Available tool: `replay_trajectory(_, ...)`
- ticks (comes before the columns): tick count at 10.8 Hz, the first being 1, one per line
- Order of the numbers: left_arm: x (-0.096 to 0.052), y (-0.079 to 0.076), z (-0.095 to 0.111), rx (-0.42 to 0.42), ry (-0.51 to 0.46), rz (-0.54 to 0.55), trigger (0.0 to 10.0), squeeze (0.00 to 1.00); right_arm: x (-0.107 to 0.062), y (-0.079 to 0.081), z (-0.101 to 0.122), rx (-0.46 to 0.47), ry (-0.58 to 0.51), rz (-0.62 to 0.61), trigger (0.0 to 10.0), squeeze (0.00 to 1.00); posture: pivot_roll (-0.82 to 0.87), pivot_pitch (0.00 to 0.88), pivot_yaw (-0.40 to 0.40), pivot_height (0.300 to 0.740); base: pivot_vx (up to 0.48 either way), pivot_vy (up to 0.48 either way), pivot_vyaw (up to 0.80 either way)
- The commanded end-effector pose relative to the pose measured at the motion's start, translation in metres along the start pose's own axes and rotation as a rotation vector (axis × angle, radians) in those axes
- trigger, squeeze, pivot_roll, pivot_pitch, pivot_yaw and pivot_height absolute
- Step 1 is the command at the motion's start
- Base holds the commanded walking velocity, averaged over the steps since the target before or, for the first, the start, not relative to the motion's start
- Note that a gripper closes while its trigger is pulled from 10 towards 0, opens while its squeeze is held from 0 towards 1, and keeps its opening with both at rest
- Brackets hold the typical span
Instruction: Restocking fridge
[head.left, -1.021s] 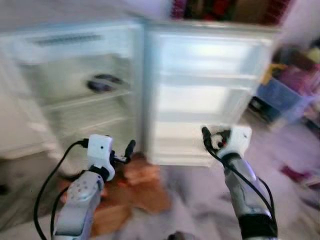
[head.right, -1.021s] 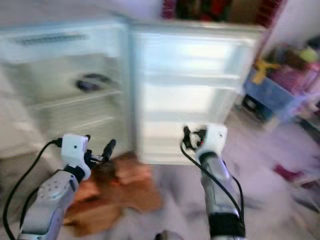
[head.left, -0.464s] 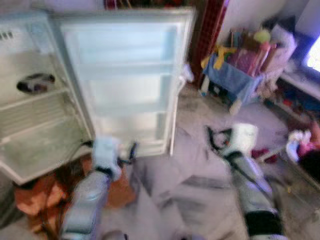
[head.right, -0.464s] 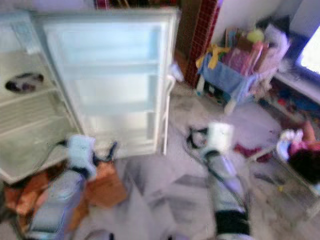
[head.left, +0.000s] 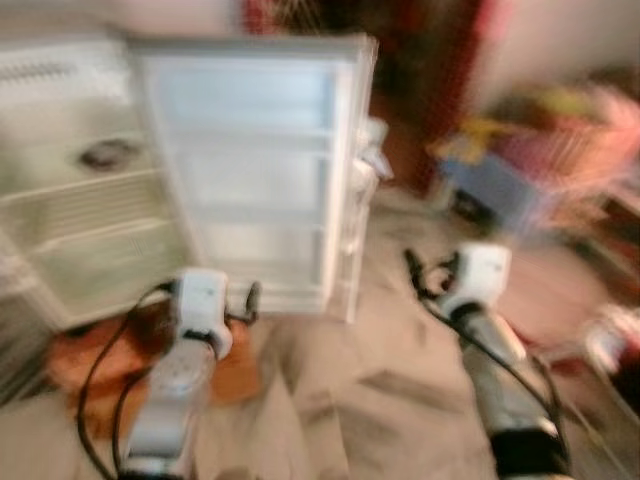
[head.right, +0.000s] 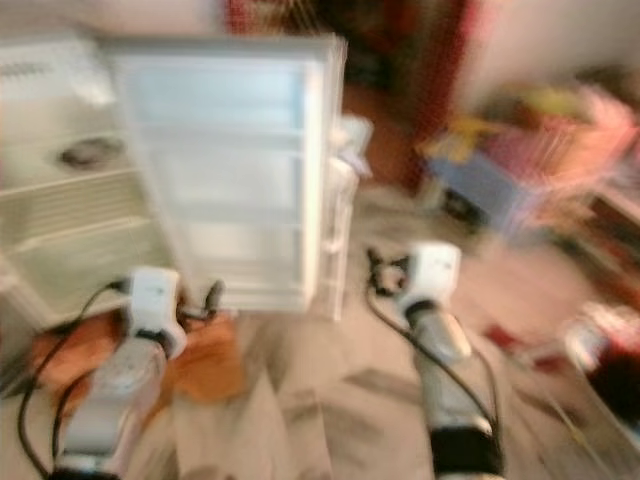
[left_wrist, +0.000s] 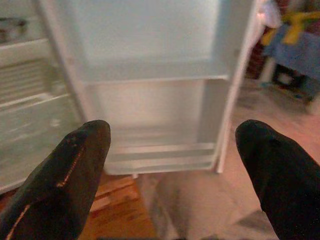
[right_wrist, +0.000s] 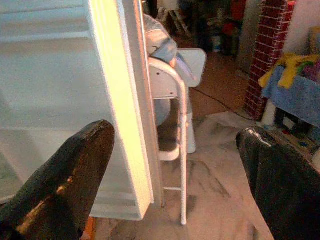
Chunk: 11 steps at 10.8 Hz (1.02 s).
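Observation:
The small white fridge (head.left: 70, 200) stands open, its door (head.left: 250, 170) swung wide with bare door shelves. A dark item (head.left: 105, 153) lies on an upper wire shelf inside. My left gripper (head.left: 250, 300) hovers low in front of the door's bottom edge, open, with nothing between its fingers (left_wrist: 75, 160). My right gripper (head.left: 428, 278) is held out to the right of the door, open and empty; the right wrist view looks past the door's edge (right_wrist: 125, 100). The eye views are blurred.
An orange-brown box (head.left: 90, 350) lies on the floor below the fridge, by my left arm. A white folding chair (right_wrist: 175, 100) stands behind the door. A blue bin of toys (head.left: 500, 185) sits at the right, near a red brick pillar (right_wrist: 272, 45).
The whole picture has shifted, so the camera has swung; the fridge door now sits nearer the middle. Both arms have swung with the camera, grippers open.

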<state>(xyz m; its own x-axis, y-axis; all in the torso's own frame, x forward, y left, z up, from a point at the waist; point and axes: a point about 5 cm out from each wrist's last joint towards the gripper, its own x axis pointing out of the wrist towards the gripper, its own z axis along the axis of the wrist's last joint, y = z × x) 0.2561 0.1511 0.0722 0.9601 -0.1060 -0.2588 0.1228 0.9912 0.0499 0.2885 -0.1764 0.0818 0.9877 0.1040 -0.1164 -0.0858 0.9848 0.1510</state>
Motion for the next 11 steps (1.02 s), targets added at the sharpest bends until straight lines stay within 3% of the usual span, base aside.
replay_trajectory(1,0.0,0.009,0.0,0.012,0.011,0.038,10.0,0.0,0.004,0.009,0.005,0.007,-0.02,0.036,10.0,0.0,0.07,0.0,-0.032,0.74,0.375,-0.296,0.68)
replay_trajectory(5,0.0,0.016,-0.003,0.014,0.027,0.112,10.0,0.0,0.008,0.018,0.006,-0.014,-0.018,0.077,10.0,0.0,0.07,0.0,-0.036,0.74,0.348,-0.303,0.5)
replay_trajectory(9,0.001,0.027,0.001,-0.002,0.002,0.194,10.0,0.0,0.005,0.014,0.005,-0.012,-0.042,0.056,10.0,0.0,0.07,0.0,-0.031,0.74,0.0,0.0,0.0)
replay_trajectory(11,0.001,0.033,0.003,-0.029,-0.008,0.234,10.0,0.0,0.009,0.018,0.01,-0.015,-0.051,0.069,10.0,0.0,0.08,0.0,-0.033,0.74,0.0,-0.442,0.71)
